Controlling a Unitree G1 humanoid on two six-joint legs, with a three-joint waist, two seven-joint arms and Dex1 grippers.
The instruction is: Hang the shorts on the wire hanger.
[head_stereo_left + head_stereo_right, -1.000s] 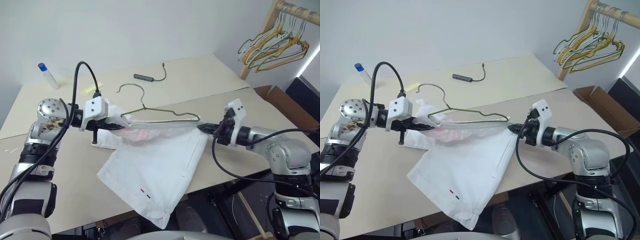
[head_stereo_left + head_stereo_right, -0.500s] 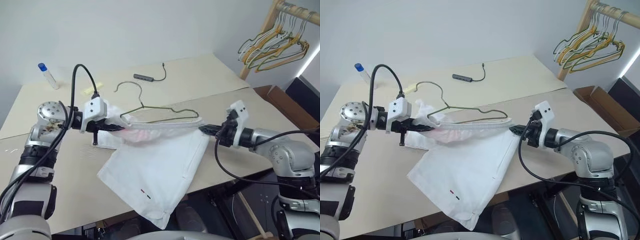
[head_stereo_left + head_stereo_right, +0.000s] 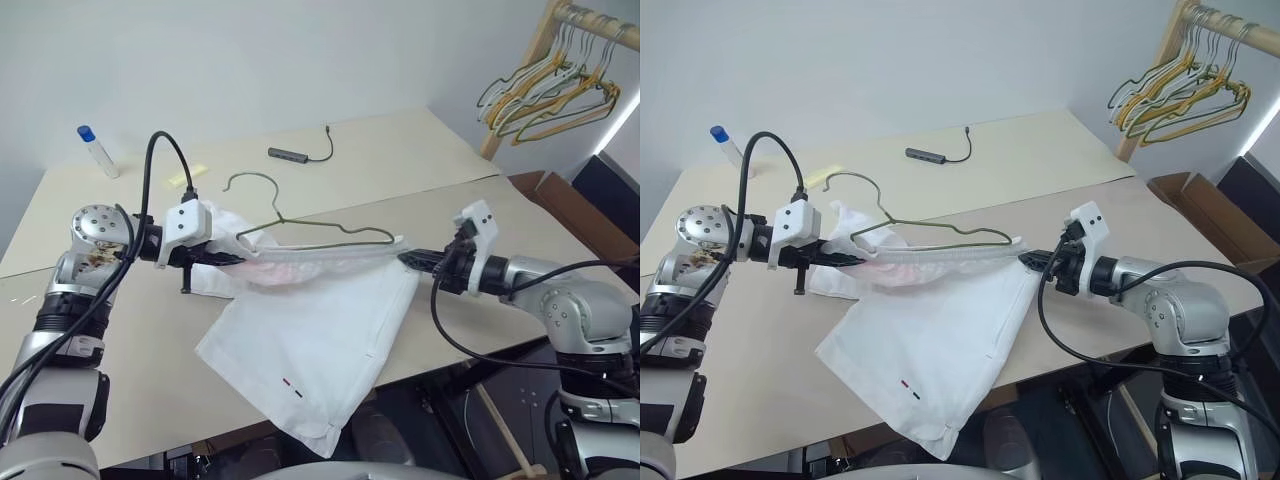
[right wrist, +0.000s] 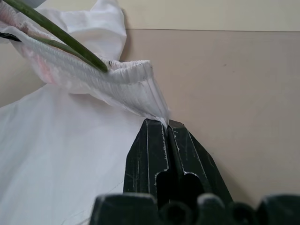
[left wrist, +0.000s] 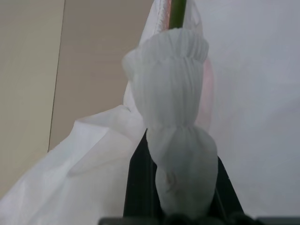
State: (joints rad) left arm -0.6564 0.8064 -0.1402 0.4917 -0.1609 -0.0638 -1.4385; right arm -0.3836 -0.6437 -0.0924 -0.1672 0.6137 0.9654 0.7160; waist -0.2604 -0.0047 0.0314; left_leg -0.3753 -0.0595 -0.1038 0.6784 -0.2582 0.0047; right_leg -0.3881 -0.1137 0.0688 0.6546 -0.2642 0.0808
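Note:
The white shorts lie spread on the table, with one leg reaching over the front edge. Their gathered waistband is lifted and stretched between my two grippers. My left gripper is shut on the bunched left end of the waistband. My right gripper is shut on the right corner of it. The thin olive wire hanger rests along the waistband with its lower bar inside the opening, and its hook points up and back on the left side.
Yellow and green hangers hang bunched on a wooden rack at the back right. A clear tube with a blue cap, a dark adapter with its cable and a yellow note lie on the far table. A cardboard box sits at the right.
Hardly anything: the hanger's hook and the left end of the waistband sit a touch further left. Both grippers keep their hold.

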